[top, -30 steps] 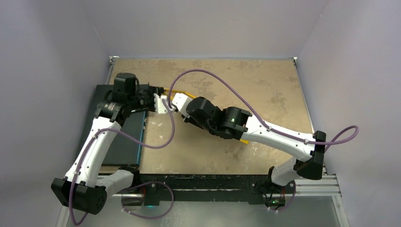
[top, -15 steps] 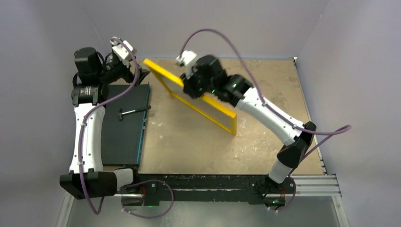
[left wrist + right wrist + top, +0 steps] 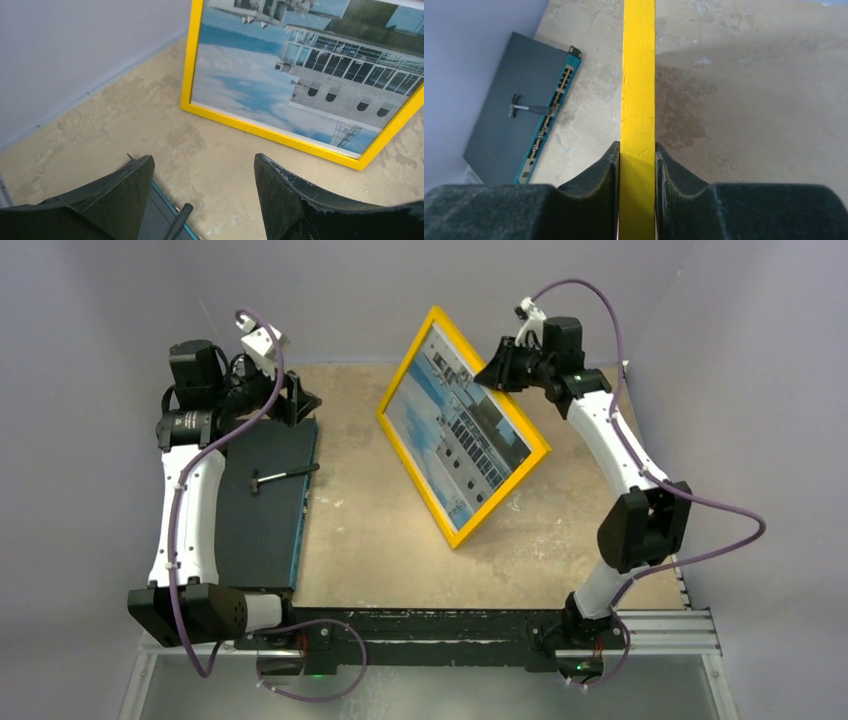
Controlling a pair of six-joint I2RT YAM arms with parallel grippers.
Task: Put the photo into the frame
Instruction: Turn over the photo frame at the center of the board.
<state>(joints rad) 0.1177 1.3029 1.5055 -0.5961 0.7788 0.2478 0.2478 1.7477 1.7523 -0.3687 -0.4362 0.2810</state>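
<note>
At far right, right hand point(image 3: 499, 368) clamps the propped yellow frame point(image 3: 639, 75) by its upper edge, photo point(image 3: 455, 430) inside, long axis far-to-near; left hand point(image 3: 204, 167), spread empty, well to its left.

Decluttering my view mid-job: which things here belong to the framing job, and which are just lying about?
Job: frame; photo inside it; right gripper clamping the frame's edge.
Lying about: black panel; small hammer on it.

1. No word, number or brand can be read in any view.
2. A pale label point(image 3: 186, 424) on the left arm point(image 3: 190, 510) is too small to make out.
3. The photo point(image 3: 455, 430) in the frame point(image 3: 400, 365) shows no legible lettering.
</note>
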